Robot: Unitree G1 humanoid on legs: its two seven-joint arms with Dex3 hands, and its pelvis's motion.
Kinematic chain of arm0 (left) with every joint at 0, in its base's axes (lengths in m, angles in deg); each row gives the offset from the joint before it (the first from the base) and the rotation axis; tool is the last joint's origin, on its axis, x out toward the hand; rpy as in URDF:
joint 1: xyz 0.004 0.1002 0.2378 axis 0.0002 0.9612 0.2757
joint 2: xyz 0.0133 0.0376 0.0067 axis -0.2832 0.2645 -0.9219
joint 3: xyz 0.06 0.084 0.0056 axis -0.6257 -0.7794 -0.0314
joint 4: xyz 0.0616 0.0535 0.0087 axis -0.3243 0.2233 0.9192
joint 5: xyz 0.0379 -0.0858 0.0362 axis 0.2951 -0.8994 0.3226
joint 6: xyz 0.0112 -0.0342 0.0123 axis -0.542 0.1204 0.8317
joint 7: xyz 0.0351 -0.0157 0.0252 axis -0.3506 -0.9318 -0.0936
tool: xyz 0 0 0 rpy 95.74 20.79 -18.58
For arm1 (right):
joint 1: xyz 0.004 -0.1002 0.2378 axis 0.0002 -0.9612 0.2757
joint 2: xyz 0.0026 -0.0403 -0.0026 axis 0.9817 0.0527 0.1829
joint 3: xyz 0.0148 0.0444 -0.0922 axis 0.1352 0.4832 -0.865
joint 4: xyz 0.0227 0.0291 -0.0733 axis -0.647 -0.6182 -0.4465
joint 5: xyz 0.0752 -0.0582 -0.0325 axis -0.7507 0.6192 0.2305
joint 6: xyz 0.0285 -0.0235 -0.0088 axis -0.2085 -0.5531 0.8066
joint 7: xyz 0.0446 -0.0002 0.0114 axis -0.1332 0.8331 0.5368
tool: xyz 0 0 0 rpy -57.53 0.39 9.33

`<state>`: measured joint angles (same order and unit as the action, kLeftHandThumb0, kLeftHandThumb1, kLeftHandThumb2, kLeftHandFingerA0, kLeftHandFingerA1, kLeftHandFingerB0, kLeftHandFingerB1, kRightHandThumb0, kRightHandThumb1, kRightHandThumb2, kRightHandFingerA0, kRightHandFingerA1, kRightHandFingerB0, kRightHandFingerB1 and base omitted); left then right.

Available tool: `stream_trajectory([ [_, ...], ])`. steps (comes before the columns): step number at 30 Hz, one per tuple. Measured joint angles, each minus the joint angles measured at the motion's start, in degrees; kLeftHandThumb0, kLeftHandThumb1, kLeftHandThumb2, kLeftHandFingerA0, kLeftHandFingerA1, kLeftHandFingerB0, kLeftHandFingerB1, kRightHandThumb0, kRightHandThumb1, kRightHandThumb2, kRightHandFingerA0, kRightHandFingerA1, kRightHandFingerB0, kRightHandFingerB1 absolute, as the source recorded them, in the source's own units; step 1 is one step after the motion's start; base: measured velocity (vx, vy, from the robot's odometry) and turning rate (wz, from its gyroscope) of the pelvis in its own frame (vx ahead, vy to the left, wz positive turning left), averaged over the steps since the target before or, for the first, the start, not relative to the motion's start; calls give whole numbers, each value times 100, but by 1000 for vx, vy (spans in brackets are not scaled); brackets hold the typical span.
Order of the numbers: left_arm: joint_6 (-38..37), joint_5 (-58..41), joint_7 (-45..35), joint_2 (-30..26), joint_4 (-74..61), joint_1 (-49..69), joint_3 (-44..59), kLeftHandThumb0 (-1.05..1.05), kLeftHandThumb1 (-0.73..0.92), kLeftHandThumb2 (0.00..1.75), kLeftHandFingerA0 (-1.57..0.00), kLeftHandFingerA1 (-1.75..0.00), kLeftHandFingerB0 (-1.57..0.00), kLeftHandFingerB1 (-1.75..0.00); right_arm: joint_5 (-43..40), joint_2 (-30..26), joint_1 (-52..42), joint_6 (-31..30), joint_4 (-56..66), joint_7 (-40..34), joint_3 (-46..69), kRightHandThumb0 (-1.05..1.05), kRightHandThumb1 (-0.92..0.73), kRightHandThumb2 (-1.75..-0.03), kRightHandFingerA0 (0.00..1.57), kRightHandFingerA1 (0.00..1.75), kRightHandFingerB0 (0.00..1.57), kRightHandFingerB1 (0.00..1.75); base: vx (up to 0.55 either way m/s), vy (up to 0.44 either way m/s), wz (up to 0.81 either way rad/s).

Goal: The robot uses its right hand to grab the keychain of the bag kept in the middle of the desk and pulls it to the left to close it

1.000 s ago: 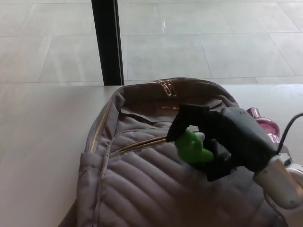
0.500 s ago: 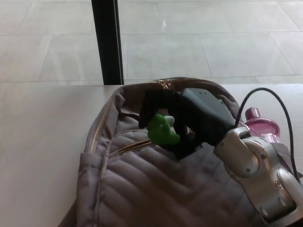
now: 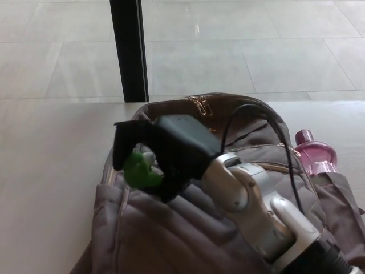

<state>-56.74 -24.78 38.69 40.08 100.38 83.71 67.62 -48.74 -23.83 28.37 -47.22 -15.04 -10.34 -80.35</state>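
A grey quilted backpack with gold zips lies in the middle of the pale desk. My right hand reaches across it from the lower right and is shut on a green keychain, which sits over the bag's left shoulder. The silver forearm and a black cable cover much of the bag's front. The front zip under the hand is hidden. My left hand does not show.
A pink bottle stands at the bag's right side. A black post rises behind the desk's far edge, with tiled floor beyond. Two gold zip pulls lie at the bag's top.
My right hand has carried the green keychain leftward across the bag, from its right-centre to its left side. The bag's front has kept its shape under the arm.
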Motion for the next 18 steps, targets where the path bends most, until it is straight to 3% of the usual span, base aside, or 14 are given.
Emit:
stream_trajectory([
  [2, 0, -1, -4, 10, -15, -5, 0, -98, 92, 80, -66, -132, -38, -115, 93, 186, 4, -74, -146, -48, -181, -26, -37, -120, 96, 175, 77, 160, 0, 0, 0],
  [7, 3, 0, -1, 11, -18, -16, -1, -97, 92, 80, -68, -132, -38, -115, 330, 529, 92, -260, -526, -194, -468, -26, -39, -121, 95, 175, 76, 165, 0, 0, 0],
  [9, 4, 0, 1, 11, -19, -11, -5, -97, 92, 82, -68, -131, -38, -114, 366, 652, 183, -288, -787, -271, -503, -23, -42, -111, 88, 175, 75, 168, 0, 0, 0],
  [10, 4, 0, 0, 12, -19, -14, -11, -98, 92, 81, -66, -131, -36, -114, 373, 712, 245, -294, -940, -309, -505, -23, -46, -102, 92, 175, 76, 155, 0, 0, 0],
  [11, 4, 0, 0, 13, -19, -19, -17, -98, 92, 81, -66, -131, -36, -114, 380, 756, 309, -296, -1086, -354, -513, -23, -46, -102, 92, 175, 76, 155, 0, 0, 0],
  [12, 4, 0, -4, 15, -19, -21, -24, -96, 92, 82, -66, -131, -36, -113, 381, 765, 380, -295, -1264, -413, -504, -23, -52, -92, 86, 173, 72, 118, 0, 0, 0],
  [13, 6, 0, -4, 15, -19, -17, -26, -96, 92, 82, -66, -131, -36, -113, 379, 767, 418, -297, -1353, -445, -497, -18, -52, -91, 96, 174, 75, 93, 0, 0, 0],
  [14, 8, 0, -6, 17, -19, -12, -30, -96, 92, 82, -66, -130, -36, -113, 374, 771, 509, -313, -1538, -503, -487, -28, -54, -88, 91, 173, 77, 104, 0, 0, 0],
  [15, 8, 0, -8, 18, -22, -12, -32, -96, 92, 83, -66, -129, -36, -112, 371, 771, 580, -324, -1641, -539, -482, -25, -49, -96, 93, 175, 76, 140, 0, 0, 0],
  [16, 8, 0, -9, 20, -23, -10, -33, -96, 92, 83, -66, -129, -36, -112, 367, 771, 635, -334, -1720, -567, -478, -25, -49, -96, 93, 175, 76, 140, 0, 0, 0],
  [17, 8, 0, -11, 23, -24, -8, -33, -95, 92, 84, -67, -128, -37, -112, 362, 771, 700, -342, -1835, -602, -476, -25, -44, -104, 94, 175, 79, 152, 0, 0, 0],
  [18, 8, 0, -13, 26, -24, -6, -33, -95, 92, 85, -64, -133, -32, -120, 359, 771, 746, -346, -1911, -627, -476, -25, -43, -109, 95, 175, 80, 148, 0, 0, 0],
])
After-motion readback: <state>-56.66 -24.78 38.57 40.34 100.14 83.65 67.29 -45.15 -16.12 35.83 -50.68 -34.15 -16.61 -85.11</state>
